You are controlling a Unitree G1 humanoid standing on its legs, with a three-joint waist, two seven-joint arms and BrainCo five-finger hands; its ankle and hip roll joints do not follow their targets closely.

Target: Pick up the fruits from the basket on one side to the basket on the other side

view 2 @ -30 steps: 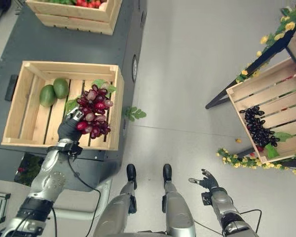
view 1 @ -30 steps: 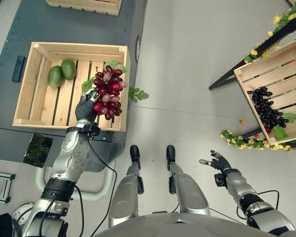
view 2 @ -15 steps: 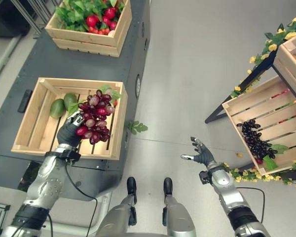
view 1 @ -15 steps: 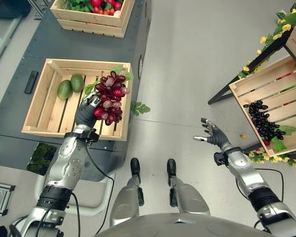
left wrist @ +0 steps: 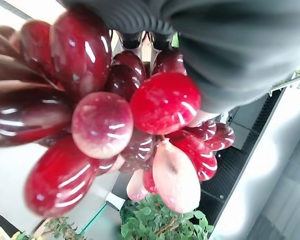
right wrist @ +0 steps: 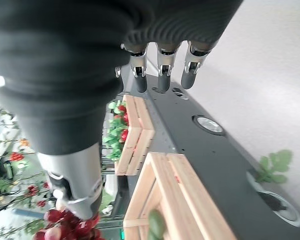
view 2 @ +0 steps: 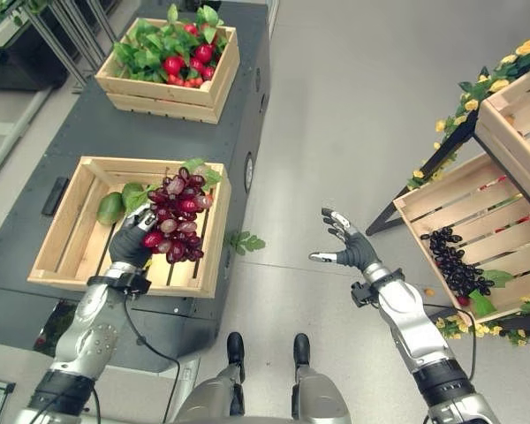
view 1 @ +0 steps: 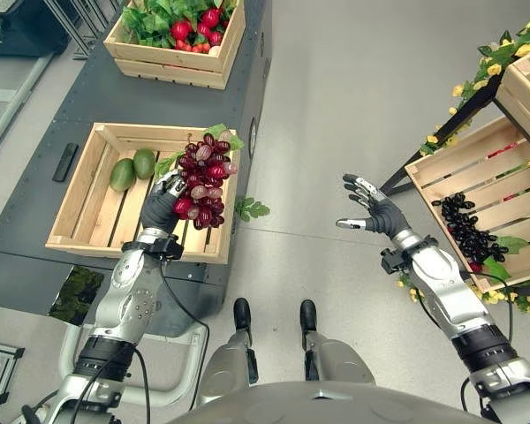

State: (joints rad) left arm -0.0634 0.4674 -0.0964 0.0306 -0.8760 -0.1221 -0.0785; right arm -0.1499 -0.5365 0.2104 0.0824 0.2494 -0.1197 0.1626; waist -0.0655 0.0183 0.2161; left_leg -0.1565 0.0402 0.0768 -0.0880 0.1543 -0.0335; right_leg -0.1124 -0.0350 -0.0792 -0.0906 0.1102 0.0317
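Left hand [view 1: 162, 205] curled round the red grapes [view 1: 203, 178], held above the near crate [view 1: 78, 196] on the worktop [view 1: 35, 199]; right hand [view 1: 374, 215] spread and empty, raised mid-floor. Best carried level toward the right crate [view 1: 450, 166] holding black grapes [view 1: 469, 225], grip kept firm. No readable writing.

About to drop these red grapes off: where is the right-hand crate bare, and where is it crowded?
Free: the slats of the right-hand crate up-slope of the black grapes. Crowded: its lower corner, where those grapes and a green leaf lie. The left hand holds the red grapes.
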